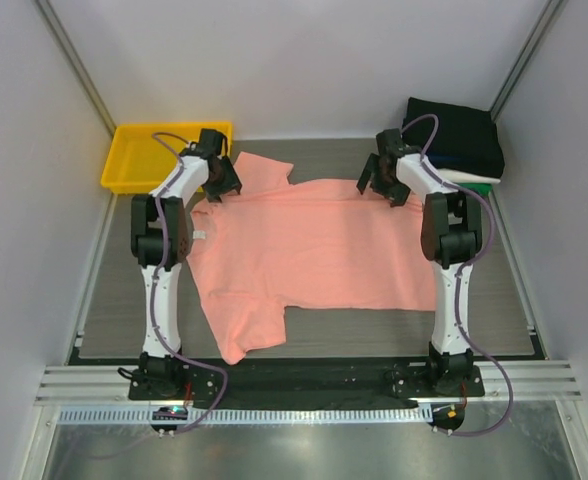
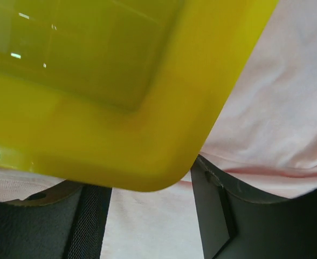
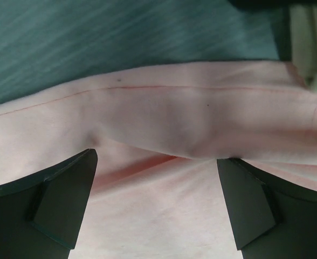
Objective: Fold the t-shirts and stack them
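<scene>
Salmon-pink t-shirt (image 1: 314, 240) lies opened flat at centre of the grey table (image 1: 504, 300), collar end toward L side, one sleeve at far L, the other at near L. Hem edge faces R.

L gripper (image 1: 219, 185) sits low over far-L sleeve area, just beside the yellow tray (image 1: 154, 128). L wrist view: tray corner (image 2: 121, 135) fills top of frame, pink cloth (image 2: 277, 108) below and R of it. Fingers (image 2: 215, 210) stand apart, cloth lying in the gap; nothing pinched.

R gripper (image 1: 382, 182) is at far-R corner of the shirt, near the stack of folded shirts (image 1: 459, 140) (black on top, darker and lighter layers under it). R wrist view: fingers (image 3: 67, 199) spread wide to either side, stitched hem (image 3: 191, 118) running across above them, a soft ridge of cloth between the tips. Not clamped on it.

Stack sits at far-R corner, apart from the pink shirt.
</scene>
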Robot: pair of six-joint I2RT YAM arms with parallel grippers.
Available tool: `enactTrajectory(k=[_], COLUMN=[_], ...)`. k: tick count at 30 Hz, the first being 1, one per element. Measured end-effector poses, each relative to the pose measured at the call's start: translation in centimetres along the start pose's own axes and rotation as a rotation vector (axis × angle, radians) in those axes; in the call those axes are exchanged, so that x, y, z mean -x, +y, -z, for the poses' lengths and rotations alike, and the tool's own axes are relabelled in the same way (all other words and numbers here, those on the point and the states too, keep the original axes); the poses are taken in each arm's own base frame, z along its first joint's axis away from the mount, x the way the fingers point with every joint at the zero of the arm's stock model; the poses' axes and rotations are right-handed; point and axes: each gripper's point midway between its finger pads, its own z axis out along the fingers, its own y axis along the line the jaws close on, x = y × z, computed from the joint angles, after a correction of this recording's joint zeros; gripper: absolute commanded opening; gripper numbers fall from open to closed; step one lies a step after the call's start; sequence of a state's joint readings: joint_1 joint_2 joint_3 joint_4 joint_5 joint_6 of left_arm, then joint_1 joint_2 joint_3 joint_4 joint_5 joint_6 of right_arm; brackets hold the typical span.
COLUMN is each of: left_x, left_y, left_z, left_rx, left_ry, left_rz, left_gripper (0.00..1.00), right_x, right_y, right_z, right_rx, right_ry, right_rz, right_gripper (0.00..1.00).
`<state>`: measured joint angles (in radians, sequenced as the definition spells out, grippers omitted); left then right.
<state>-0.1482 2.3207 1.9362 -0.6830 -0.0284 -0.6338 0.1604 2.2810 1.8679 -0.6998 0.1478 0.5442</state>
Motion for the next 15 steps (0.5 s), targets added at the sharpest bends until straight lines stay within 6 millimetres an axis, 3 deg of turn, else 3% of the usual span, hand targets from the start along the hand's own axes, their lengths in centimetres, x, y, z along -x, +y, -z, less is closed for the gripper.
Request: enactTrajectory(k=[4,8,12,15], left_x=[0.9,0.2,-0.6,0.0], left_y=[-0.1,0.5,1.5,1.7], left_z=[0.4,3.0,9.4,16.3], left_rx=[0.016,0.022,0.010,-0.037], left_ry=[0.007,0.015,-0.018,-0.127], left_rz=[-0.011,-0.017,-0.032,-0.034], left_gripper=[0.63,0.64,0.66,0.66], right_x=[1.0,0.4,-0.8,-0.5], right_y=[1.2,1.2,0.2,-0.1], right_z=[-0.2,0.2,2.7,5.7], right_rx=[0.039,0.055,0.057,0.078], right_ry=[-0.007,0.008,0.031,0.000], right_rz=[0.013,0.022,0.035,0.037], right_gripper=[1.00,1.00,1.00,1.00])
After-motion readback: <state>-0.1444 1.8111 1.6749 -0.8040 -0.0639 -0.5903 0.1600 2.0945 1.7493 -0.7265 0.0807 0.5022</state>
